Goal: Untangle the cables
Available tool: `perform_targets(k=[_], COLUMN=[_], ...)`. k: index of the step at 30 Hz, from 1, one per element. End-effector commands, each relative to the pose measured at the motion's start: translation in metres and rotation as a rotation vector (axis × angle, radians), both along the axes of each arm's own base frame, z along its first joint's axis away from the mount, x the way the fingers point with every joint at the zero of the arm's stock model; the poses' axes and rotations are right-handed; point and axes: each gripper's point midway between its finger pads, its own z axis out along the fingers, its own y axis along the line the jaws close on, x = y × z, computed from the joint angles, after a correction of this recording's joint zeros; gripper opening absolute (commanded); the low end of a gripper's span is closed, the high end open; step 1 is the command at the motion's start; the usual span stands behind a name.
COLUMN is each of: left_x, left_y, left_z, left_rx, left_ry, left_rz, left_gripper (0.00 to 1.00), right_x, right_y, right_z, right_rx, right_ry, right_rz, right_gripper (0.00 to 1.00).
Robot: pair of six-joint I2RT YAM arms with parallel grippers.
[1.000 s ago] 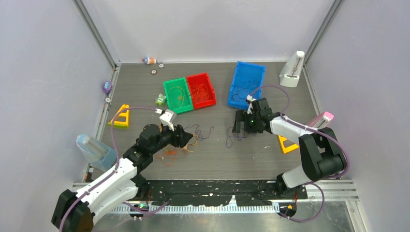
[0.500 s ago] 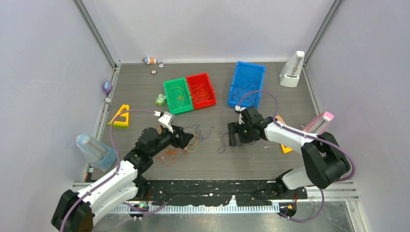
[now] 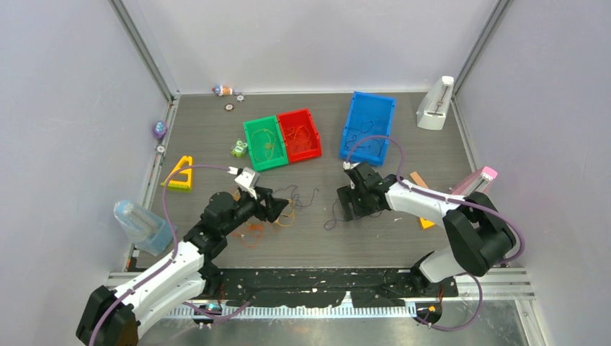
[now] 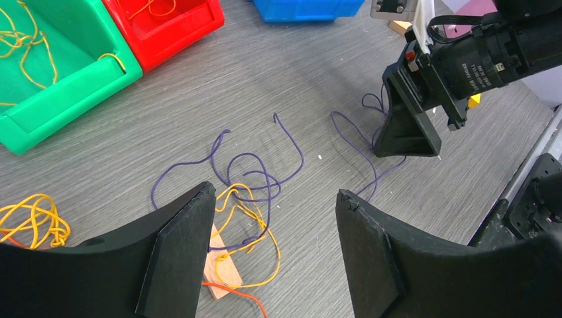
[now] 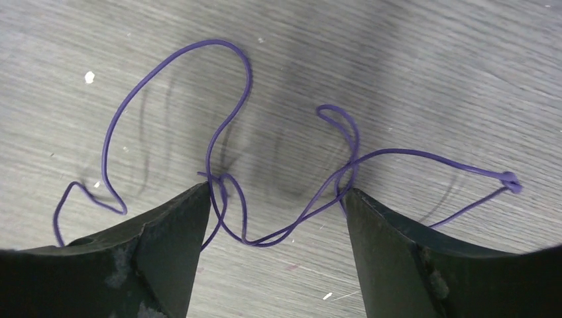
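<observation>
The left arm (image 3: 173, 263) and right arm (image 3: 425, 205) are white with black joints. Thin lilac hoses (image 3: 167, 209) trail both. The pincer fingers (image 4: 179, 258) are black wedges.

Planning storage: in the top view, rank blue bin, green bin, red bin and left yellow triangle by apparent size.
Largest: blue bin; then green bin and red bin, too alike to rank; yellow triangle smallest.

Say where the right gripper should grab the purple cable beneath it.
Pinch the purple cable at its bunched strands between the fingers of the open right gripper, descending from straight above; it lies flat on the table, so side access looks poor.
</observation>
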Motion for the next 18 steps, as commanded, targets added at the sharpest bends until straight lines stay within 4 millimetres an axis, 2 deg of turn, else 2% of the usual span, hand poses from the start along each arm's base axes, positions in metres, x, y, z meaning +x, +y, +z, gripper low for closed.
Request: perform_targets(k=[1, 3, 4, 6, 7, 9, 11, 18], left_x=[0.004, 0.005, 0.005, 0.005, 0.005, 0.005, 0.005, 0.006], left_y=[0.0, 0.0, 0.001, 0.001, 0.001, 0.002, 0.003, 0.003], left_z=[0.015, 0.015, 0.016, 0.016, 0.016, 0.016, 0.017, 0.017], left_rx=[-0.023, -0.023, -0.023, -0.024, -0.025, -0.026, -0.027, -0.028], left_ry=[-0.066, -0.066, -0.068, -0.07, -0.071, -0.073, -0.077, -0.077], left_rz=[0.009, 0.013, 0.016, 0.017, 0.019, 0.023, 0.026, 0.03], left_gripper=[0.68, 0.68, 0.68, 0.68, 0.69, 0.68, 0.68, 0.67], right_x=[0.009, 0.011, 0.013, 0.017, 0.02, 0.028, 0.036, 0.068], right_y=[-0.011, -0.011, -0.011, -0.008, -0.005, 0.002, 0.007, 0.021], right_z=[-0.007, -0.008, -0.007, -0.002, 0.001, 0.014, 0.03, 0.107], right_rx=[-0.099, -0.105, -0.105, -0.095, -0.077, -0.043, -0.018, 0.098], right_ry=[-0.022, -0.023, -0.029, -0.05, -0.063, -0.104, -0.15, -0.355], right_rz=[-0.035, -0.042, -0.044, -0.044, -0.039, -0.029, -0.027, -0.045], right_gripper=[0.76, 0.61, 0.47, 0.33, 0.29, 0.14, 0.07, 0.05])
